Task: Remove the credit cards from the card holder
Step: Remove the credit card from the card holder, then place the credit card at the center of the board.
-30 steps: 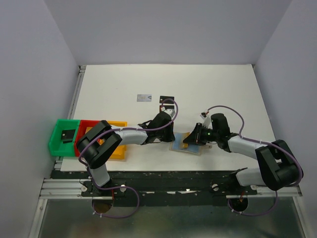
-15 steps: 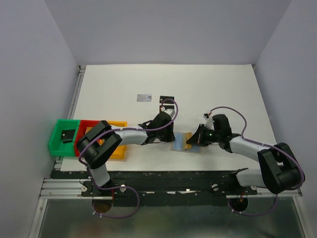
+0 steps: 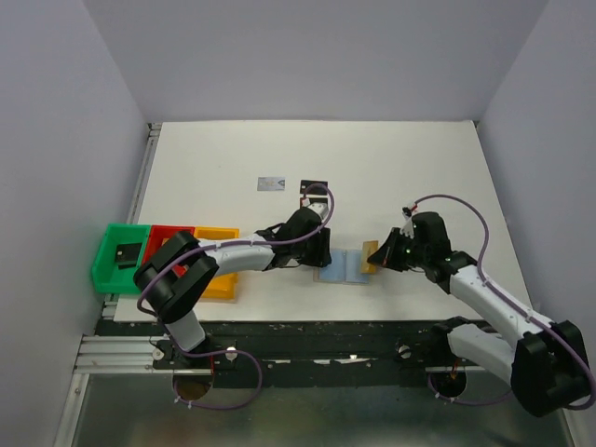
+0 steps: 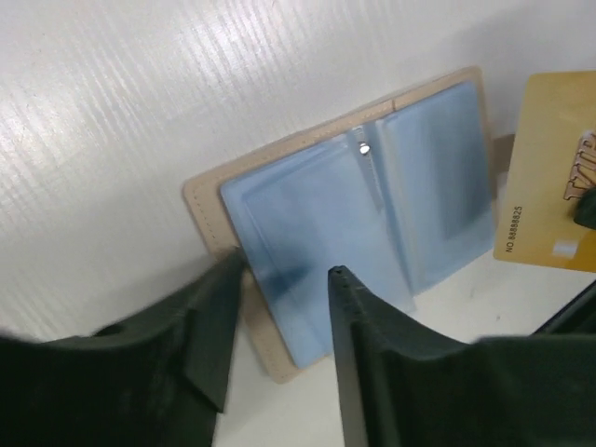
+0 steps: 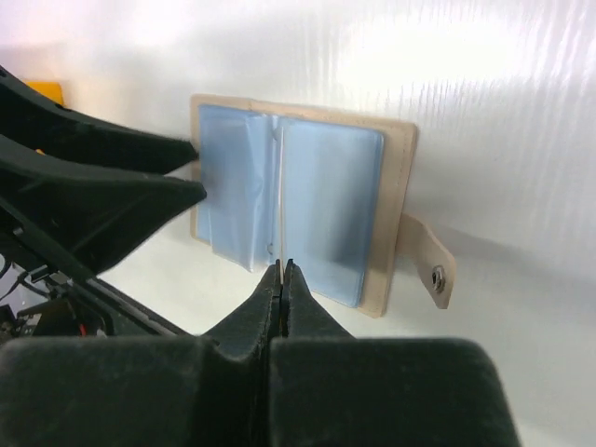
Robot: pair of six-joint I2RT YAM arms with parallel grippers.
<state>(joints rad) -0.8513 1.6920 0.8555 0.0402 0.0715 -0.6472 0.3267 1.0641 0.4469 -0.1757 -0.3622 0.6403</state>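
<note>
The card holder [image 3: 338, 269] lies open on the table, its blue-grey panels [image 4: 363, 209] facing up and its tan tab [image 5: 429, 264] sticking out. My left gripper [image 4: 284, 273] is open, its fingers straddling the holder's near corner without clamping it. My right gripper [image 5: 281, 266] is shut on a gold credit card [image 4: 549, 182], which it holds just right of the holder [image 5: 321, 200] and clear of the pockets. In the right wrist view that card shows edge-on as a thin line. A silver card [image 3: 271, 183] and a black card [image 3: 314, 187] lie farther back on the table.
Green [image 3: 104, 265], red [image 3: 166, 233] and yellow [image 3: 222, 282] bins stand in a row at the table's left edge. A small black object [image 3: 127, 251] sits in the green one. The left arm's links stretch from the bins toward the holder.
My right gripper closed on the gold card and drew it rightward out of the holder. My left gripper opened and let go of the holder, which now lies flat.
</note>
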